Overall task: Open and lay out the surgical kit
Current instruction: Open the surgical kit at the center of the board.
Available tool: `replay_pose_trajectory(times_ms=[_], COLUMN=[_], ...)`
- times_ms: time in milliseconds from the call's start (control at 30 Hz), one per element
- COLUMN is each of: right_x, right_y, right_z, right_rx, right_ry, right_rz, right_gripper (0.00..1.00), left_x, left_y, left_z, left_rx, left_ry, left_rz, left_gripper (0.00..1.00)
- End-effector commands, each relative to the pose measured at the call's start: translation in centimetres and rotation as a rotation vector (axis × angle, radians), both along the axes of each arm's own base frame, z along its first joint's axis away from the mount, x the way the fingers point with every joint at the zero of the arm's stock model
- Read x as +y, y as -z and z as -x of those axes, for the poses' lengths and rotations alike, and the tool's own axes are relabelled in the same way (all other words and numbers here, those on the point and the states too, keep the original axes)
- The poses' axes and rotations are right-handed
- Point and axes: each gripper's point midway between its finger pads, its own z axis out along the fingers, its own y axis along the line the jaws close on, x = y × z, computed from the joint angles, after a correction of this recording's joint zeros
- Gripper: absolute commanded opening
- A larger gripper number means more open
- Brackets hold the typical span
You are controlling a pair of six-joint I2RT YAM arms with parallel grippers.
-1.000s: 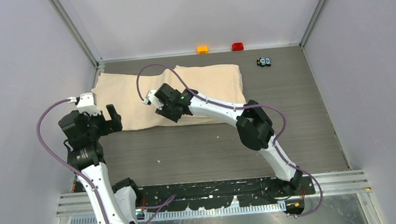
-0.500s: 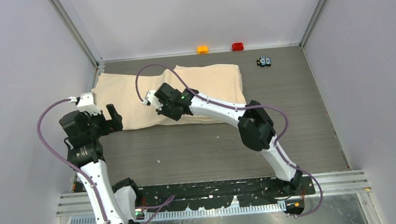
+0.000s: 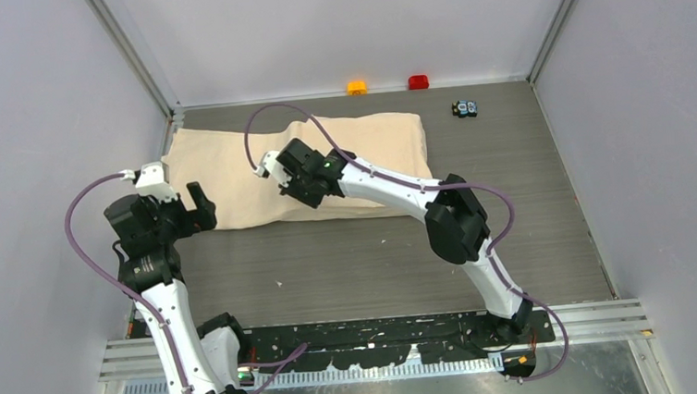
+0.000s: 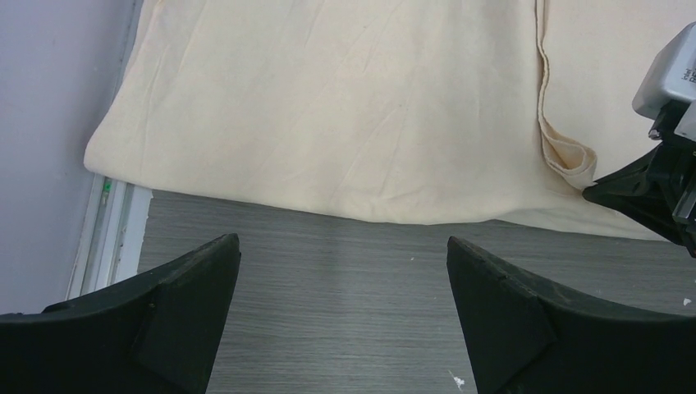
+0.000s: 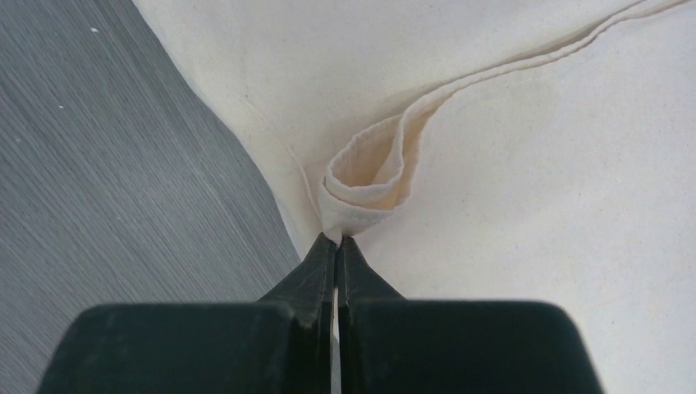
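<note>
beige cloth (image 3: 222, 169): partly unfolded, contents unseen; our right gripper (image 5: 338, 242) pinches its flap corner, our left gripper (image 4: 341, 242) spread; unfolding partly done.

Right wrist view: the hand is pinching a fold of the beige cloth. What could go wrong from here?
1. The right hand grips only the very tip of the hem fold of the beige cloth, so the fold may slip out when pulled.
2. The left hand hangs open over the table, off the cloth. Nothing pins the cloth, and the pull may drag it whole instead of unfolding it.
</note>
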Motion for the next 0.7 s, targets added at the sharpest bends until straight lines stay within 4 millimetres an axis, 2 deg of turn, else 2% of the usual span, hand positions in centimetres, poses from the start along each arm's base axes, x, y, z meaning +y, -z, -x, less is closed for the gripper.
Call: replay_pose_trajectory(times_ms=[0,100,133,233,300,367,467,500,600,633,667], right_x=[-1.8,-6.0,-10.9,-19.2,-25.8,-32.9,-42.9,-45.8,-53.3,-54.7,-56.0], right_y=[-6.0,-9.2,-12.3,-16.0,-18.0,-19.4,-17.1,-16.3,-12.7,-11.3,-10.0], right_z=[-1.9,-3.9,-5.6,-6.9,-7.0,-5.6,-2.9,-1.8,1.8,2.8,3.5], right_rx=[-0.064,-0.089,-0.126,-0.225,-0.294,-0.364,-0.419,-0.436,-0.432,-0.418,-0.4], right_ry=[0.103,0.219,0.335,0.505,0.637,0.776,0.974,1.037,1.209,1.24,1.27], right_rz=[-0.097,-0.146,-0.2,-0.262,-0.3,-0.315,-0.231,-0.195,-0.07,-0.037,-0.01], right_gripper=[0.01,0.01,0.01,0.01,0.0,0.01,0.02,0.09,0.46,0.6,0.69], left_x=[-0.1,0.0,0.0,-0.2,-0.4,-0.6,-0.7,-0.7,-0.8,-0.7,-0.7], left_y=[-1.4,-2.1,-2.1,-2.6,-2.8,-3.2,-3.4,-3.4,-3.0,-2.9,-2.7], left_z=[-0.8,-1.2,-1.7,-2.4,-2.8,-3.2,-3.6,-3.7,-4.0,-4.1,-4.2], left_rx=[-0.06,-0.063,-0.054,-0.061,-0.07,-0.084,-0.101,-0.105,-0.107,-0.105,-0.102], left_ry=[0.032,0.06,0.081,0.11,0.127,0.139,0.15,0.154,0.163,0.165,0.166], left_rz=[-0.026,-0.052,-0.055,-0.046,-0.032,-0.021,-0.016,-0.016,-0.012,-0.013,-0.011], left_gripper=[1.0,1.0,1.0,1.0,1.0,1.0,1.0,1.0,1.0,1.0,1.0])
